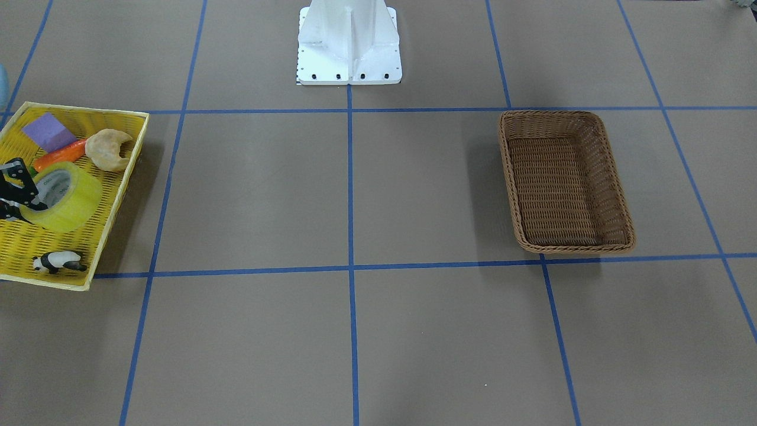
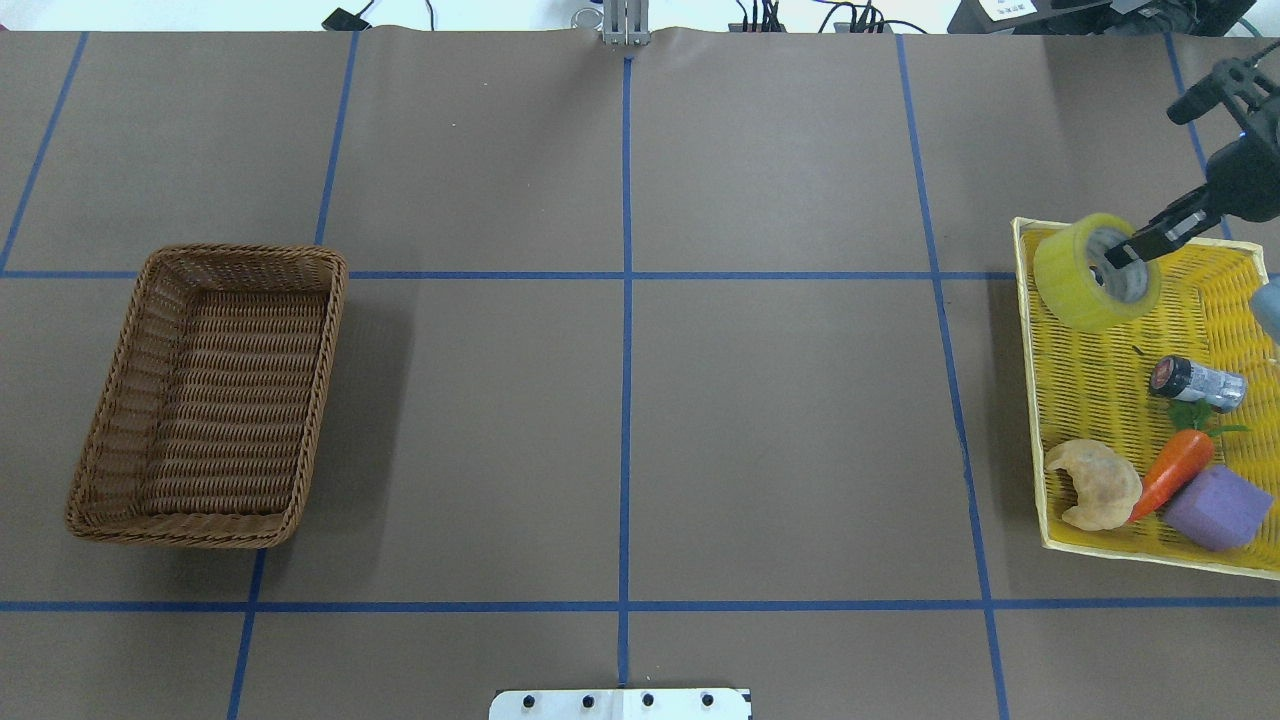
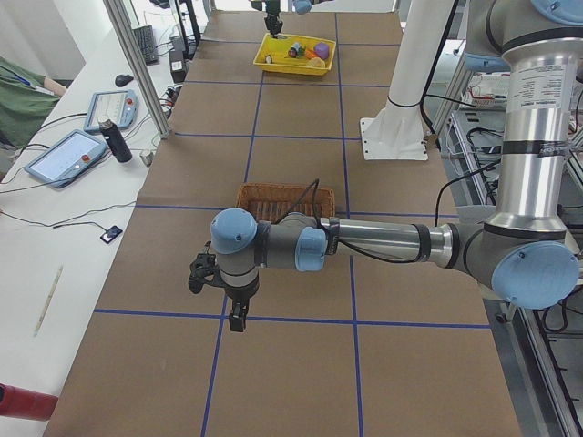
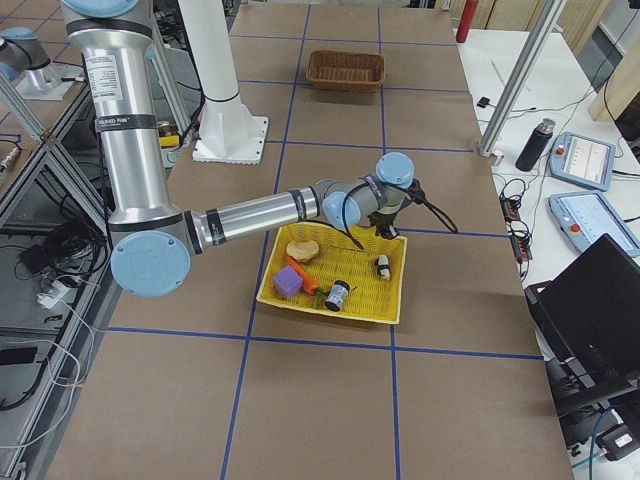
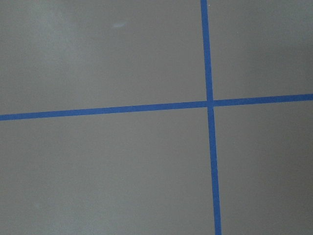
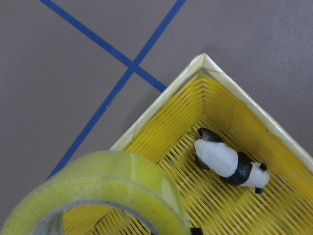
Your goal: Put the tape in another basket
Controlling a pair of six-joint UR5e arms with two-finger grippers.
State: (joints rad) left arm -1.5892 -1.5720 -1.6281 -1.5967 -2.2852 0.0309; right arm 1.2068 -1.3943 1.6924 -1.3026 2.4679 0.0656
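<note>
The tape [image 2: 1085,275], a wide yellow roll, hangs tilted over the far corner of the yellow mesh tray [image 2: 1040,400]. My right gripper [image 2: 1120,258] is shut on its wall, with one finger inside the core. The tape also shows in the front view [image 1: 68,201] and the right wrist view [image 6: 98,181]. The brown wicker basket [image 2: 100,420] stands empty on the table's left side, far from the tape. My left gripper [image 3: 239,320] hangs above bare table near the basket [image 3: 273,196]. I cannot tell whether it is open or shut.
In the tray lie a small bottle [image 2: 1195,383], a carrot [image 2: 1170,473], a croissant [image 2: 1095,485], a purple block [image 2: 1215,507] and a toy panda [image 1: 57,261]. The robot's white base [image 1: 349,47] stands at the table's middle edge.
</note>
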